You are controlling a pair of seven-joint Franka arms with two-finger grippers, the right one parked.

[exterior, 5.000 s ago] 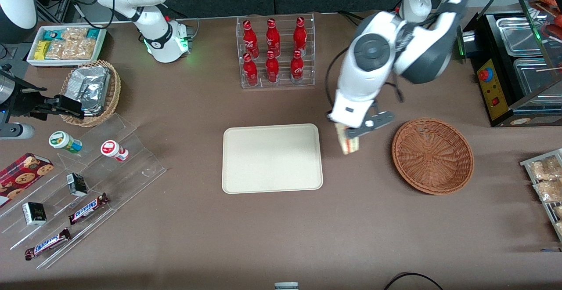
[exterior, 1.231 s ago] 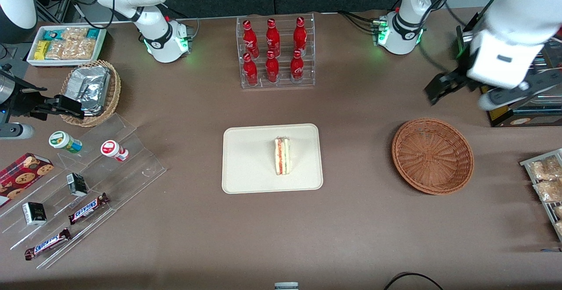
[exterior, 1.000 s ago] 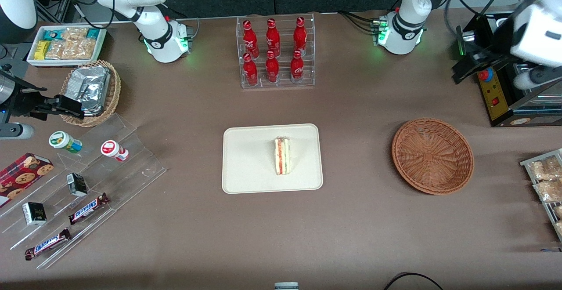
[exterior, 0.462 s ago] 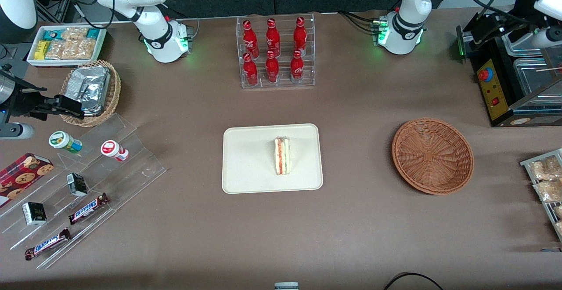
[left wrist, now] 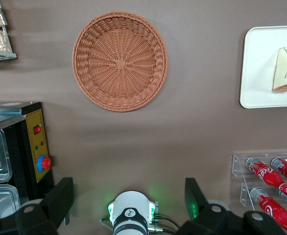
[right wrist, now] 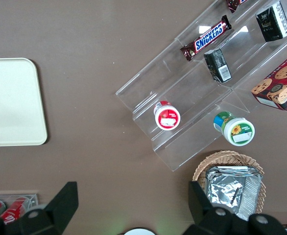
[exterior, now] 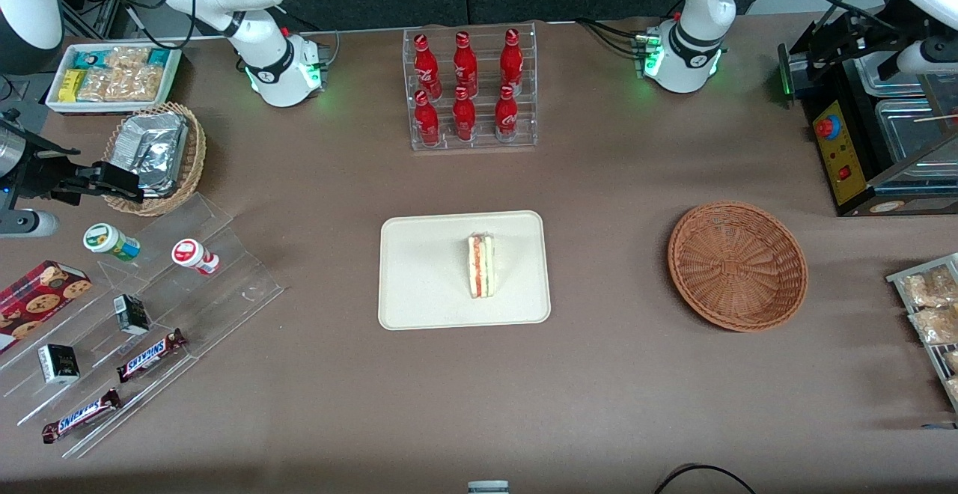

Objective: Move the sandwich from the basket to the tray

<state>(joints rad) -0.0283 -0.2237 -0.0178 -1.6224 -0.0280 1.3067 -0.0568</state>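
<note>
**Sandwich delivered, arm pulled back**

The gripper (left wrist: 129, 196) has withdrawn high toward the working arm's end, jaws spread wide and empty. The sandwich (exterior: 482, 266) lies on the tray (exterior: 419, 284); the basket (exterior: 737, 266) sits empty. The task looks complete.

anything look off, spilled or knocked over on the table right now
Nothing stands out. The sandwich rests on the tray, cut edge up, and the basket sits upright with nothing in it. The gripper is open, high above the table's working-arm end, holding nothing.
</note>
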